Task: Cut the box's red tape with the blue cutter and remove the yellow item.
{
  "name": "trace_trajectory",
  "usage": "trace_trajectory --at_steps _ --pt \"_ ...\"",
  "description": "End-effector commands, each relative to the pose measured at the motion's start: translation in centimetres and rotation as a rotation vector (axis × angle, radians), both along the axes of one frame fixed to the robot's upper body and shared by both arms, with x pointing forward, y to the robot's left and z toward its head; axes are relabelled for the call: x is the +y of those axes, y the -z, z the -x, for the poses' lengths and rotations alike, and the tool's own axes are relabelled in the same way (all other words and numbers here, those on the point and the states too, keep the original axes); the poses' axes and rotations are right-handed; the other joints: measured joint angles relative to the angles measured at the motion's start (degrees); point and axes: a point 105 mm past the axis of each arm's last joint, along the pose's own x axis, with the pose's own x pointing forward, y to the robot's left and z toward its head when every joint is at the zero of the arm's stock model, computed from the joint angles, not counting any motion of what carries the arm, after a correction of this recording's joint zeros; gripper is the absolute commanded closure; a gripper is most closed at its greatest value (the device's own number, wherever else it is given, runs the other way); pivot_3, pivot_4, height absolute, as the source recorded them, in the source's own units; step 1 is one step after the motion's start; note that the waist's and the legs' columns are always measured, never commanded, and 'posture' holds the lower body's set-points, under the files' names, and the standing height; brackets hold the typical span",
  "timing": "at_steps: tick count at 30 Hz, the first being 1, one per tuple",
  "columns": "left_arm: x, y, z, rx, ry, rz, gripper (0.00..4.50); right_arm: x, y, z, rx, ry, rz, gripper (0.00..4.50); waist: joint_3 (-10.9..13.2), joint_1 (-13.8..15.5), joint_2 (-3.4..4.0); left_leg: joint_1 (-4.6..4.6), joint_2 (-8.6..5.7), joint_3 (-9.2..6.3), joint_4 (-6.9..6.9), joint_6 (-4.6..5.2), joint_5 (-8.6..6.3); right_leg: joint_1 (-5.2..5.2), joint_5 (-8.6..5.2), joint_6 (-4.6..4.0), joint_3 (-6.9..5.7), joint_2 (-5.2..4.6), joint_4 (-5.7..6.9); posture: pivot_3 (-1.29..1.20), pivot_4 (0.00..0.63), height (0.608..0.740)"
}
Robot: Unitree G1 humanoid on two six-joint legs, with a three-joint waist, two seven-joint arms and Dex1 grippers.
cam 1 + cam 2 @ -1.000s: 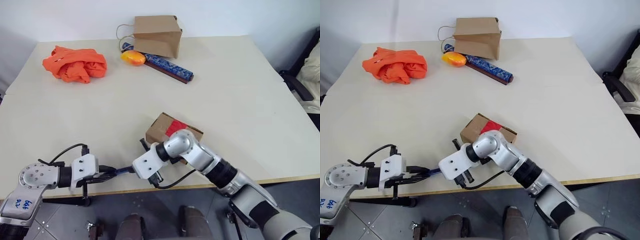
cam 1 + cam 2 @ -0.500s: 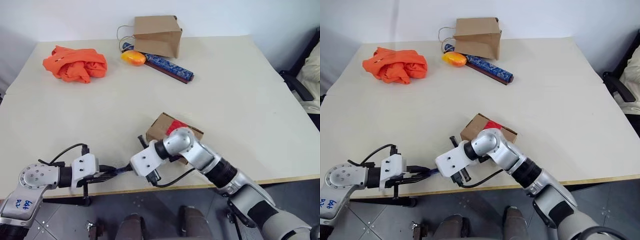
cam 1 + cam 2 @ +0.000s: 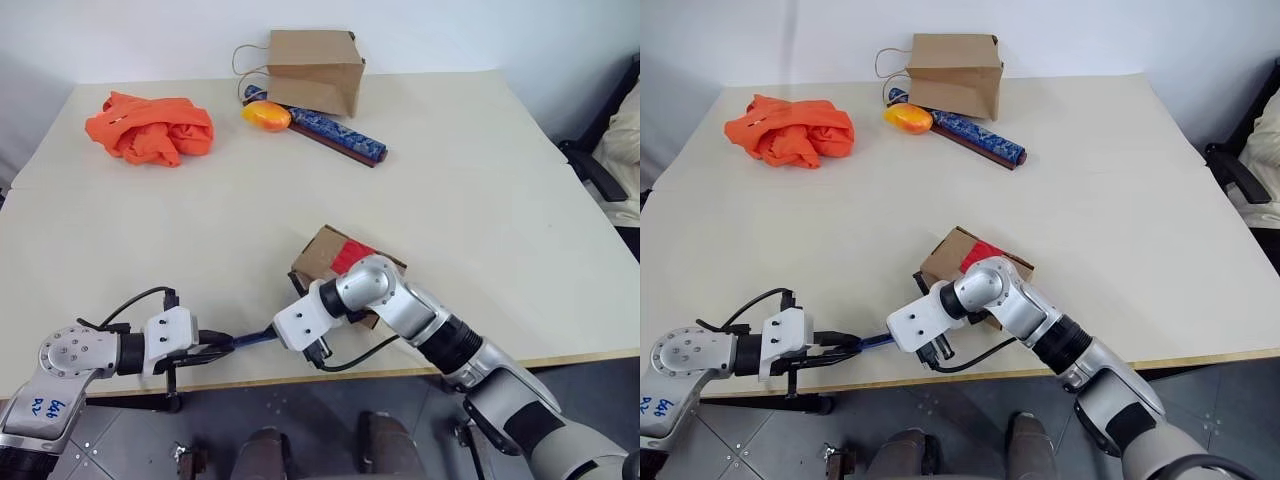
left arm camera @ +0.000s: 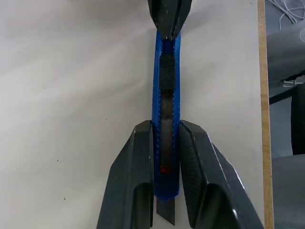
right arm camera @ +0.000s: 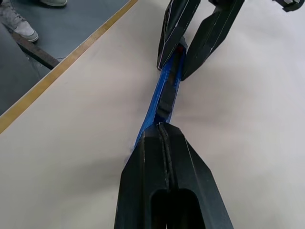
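The left end effector (image 4: 166,157) pinched one end of the blue cutter (image 4: 166,95); the right end effector (image 5: 164,136), fingers pressed together, met the cutter's other end just above the counter (image 3: 450,180); the box (image 3: 322,256) with its red tape (image 3: 352,254) lay just behind the right end effector

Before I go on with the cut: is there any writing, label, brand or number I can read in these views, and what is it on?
None can be read.
Blue handwritten marks on the left arm's grey shell: too small and blurred to read.
The box, the red tape, the blue cutter and the paper bag: no print visible.
The patterned blue rod: decoration only, no letters.
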Motion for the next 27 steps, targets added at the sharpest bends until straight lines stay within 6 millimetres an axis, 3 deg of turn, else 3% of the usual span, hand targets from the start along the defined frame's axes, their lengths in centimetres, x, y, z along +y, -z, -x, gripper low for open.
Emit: trace_trajectory --at_steps 1,9,10,14,17,19,24,27 --pt "-0.6 0.8 0.4 0.035 0.02 0.002 4.06 1.3 0.6 0.7 0.018 -0.025 -0.002 4.47 0.0 0.0 0.0 0.0 0.0 0.0 0.0 0.0 0.0 0.0 0.0 0.0 0.0 0.0 0.0 0.0 0.15 0.74" --pt "-0.6 0.8 0.3 0.025 0.015 0.003 4.06 1.5 0.0 0.5 0.043 0.003 -0.046 4.47 0.0 0.0 0.0 0.0 0.01 0.01 0.0 0.0 0.0 0.0 0.0 -0.01 0.0 0.0 0.01 0.0 0.15 0.74" --pt "-0.6 0.8 0.3 0.016 0.011 0.008 4.06 1.3 -0.6 0.6 0.071 0.023 -0.076 4.47 0.0 0.0 0.0 0.0 0.01 0.01 0.0 0.0 0.0 0.0 0.0 -0.01 0.0 0.0 0.01 0.0 0.15 0.74" --pt "-0.1 0.0 0.3 -0.113 -0.033 0.058 4.06 -1.1 -6.2 0.2 0.329 0.257 -0.299 4.31 0.0 0.2 0.01 -0.15 0.02 0.0 0.01 -0.01 -0.03 -0.09 0.0 0.0 -0.02 -0.01 -0.02 0.0 0.15 0.74" --pt "0.7 -1.5 -1.0 -0.283 -0.105 0.106 4.06 -3.9 -9.1 -0.2 0.524 0.386 -0.323 3.61 0.0 0.3 -0.02 -0.2 0.03 -0.01 0.07 -0.01 -0.04 -0.12 0.01 0.0 -0.07 -0.01 -0.03 0.0 0.15 0.74" --pt "1.0 -2.8 -1.9 -0.411 -0.126 0.135 4.06 -5.9 -11.2 -0.8 0.586 0.456 -0.33 2.9 0.0 0.5 -0.01 -0.2 0.06 -0.04 0.09 0.0 -0.04 -0.1 0.02 -0.07 -0.12 -0.01 -0.03 0.0 0.15 0.74" --pt "0.5 -5.0 -2.3 -0.566 -0.122 0.254 4.06 -8.1 -15.0 -1.9 0.676 0.554 -0.429 1.2 0.0 -0.1 -0.05 -0.21 0.15 -0.06 -0.04 -0.02 -0.07 -0.16 0.04 -0.15 -0.34 0.0 -0.06 0.0 0.15 0.74" --pt "1.2 -7.0 -4.0 -0.738 -0.187 0.243 4.06 -9.2 -15.7 -2.8 0.736 0.633 -0.396 0.15 0.0 -0.1 -0.05 -0.23 0.16 -0.01 -0.05 -0.05 -0.09 -0.22 0.05 -0.14 -0.46 -0.01 -0.03 0.0 0.15 0.74"
